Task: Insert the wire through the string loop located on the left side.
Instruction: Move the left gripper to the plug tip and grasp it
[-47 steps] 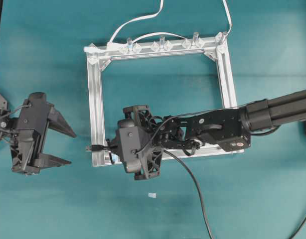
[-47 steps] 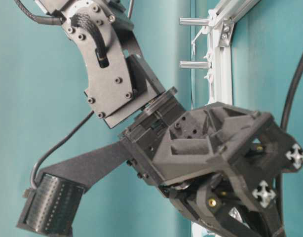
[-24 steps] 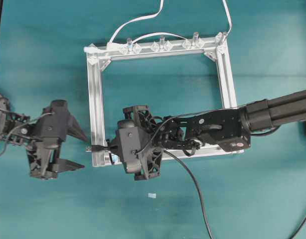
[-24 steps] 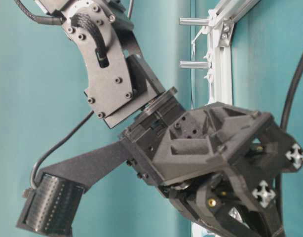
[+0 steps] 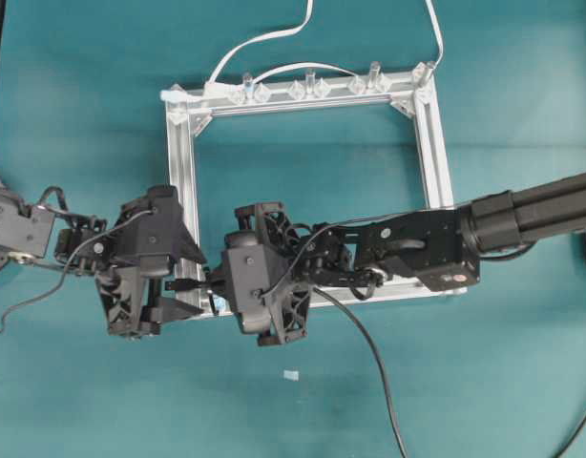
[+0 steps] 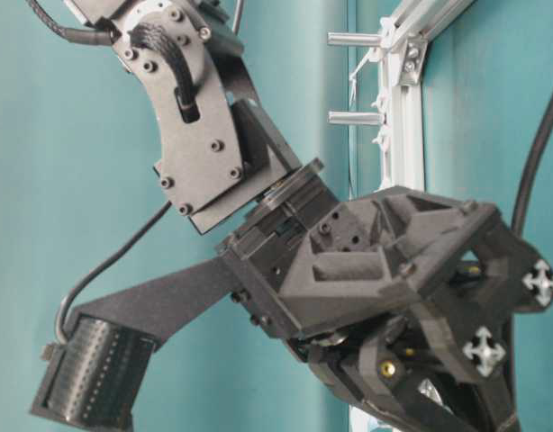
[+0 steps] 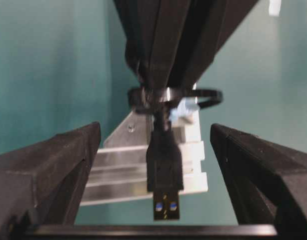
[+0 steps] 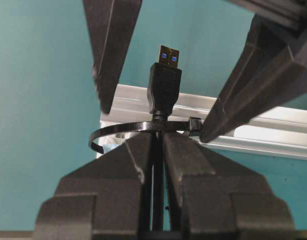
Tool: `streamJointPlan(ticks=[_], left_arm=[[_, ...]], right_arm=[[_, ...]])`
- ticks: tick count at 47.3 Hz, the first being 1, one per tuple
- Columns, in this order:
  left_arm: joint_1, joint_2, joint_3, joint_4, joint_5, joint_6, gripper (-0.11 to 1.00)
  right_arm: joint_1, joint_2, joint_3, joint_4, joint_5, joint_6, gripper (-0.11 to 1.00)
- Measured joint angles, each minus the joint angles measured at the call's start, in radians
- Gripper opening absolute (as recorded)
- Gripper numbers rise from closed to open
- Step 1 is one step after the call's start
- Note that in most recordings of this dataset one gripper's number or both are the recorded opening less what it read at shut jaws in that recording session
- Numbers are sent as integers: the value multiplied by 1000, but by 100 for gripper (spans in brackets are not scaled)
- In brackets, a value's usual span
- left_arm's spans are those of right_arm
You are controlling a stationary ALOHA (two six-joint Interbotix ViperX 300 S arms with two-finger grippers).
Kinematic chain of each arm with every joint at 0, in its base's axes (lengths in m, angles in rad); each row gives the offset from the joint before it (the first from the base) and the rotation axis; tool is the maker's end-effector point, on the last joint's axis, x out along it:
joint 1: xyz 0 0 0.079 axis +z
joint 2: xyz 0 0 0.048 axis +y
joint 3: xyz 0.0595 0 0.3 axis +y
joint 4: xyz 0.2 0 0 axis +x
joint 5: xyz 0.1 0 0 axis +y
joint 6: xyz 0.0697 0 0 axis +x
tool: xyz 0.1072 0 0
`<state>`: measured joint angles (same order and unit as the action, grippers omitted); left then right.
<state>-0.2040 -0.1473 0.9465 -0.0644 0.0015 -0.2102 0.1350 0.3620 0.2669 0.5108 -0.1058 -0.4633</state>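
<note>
The wire (image 5: 369, 353) is a black cable ending in a USB-style plug (image 8: 164, 87). My right gripper (image 8: 157, 142) is shut on the cable just behind the plug, inside the lower left corner of the metal frame (image 5: 183, 191). The string loop (image 8: 138, 127) rings the wire right at the gripper's fingertips, and the plug sticks out past it. The loop's pale blue tab (image 7: 186, 107) sits against the frame. My left gripper (image 7: 156, 172) is open, with one finger (image 7: 48, 170) on each side of the plug (image 7: 165, 170), not touching it.
The square aluminium frame (image 8: 253, 125) lies flat on the teal table, with clear clips and upright pins (image 5: 309, 78) along its far bar. A thin white cable (image 5: 264, 38) runs off from there. A small white scrap (image 5: 291, 375) lies on the table near the front.
My left gripper has travelled right, from well left of the frame to the frame's lower left corner, and its open fingers now straddle the plug. The right gripper and the wire have not moved.
</note>
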Motion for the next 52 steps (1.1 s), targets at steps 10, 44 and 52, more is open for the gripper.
streamJointPlan(ticks=[10, 44, 52], left_arm=[[0, 3, -9, 0, 15, -6, 81], [2, -3, -35, 0, 218, -138, 18], [2, -3, -37, 0, 216, -138, 18]], right_arm=[[2, 0, 0, -2, 0, 0, 7], [-2, 3, -3, -48, -2, 3, 7], [-2, 3, -6, -48, 38, 6, 7]])
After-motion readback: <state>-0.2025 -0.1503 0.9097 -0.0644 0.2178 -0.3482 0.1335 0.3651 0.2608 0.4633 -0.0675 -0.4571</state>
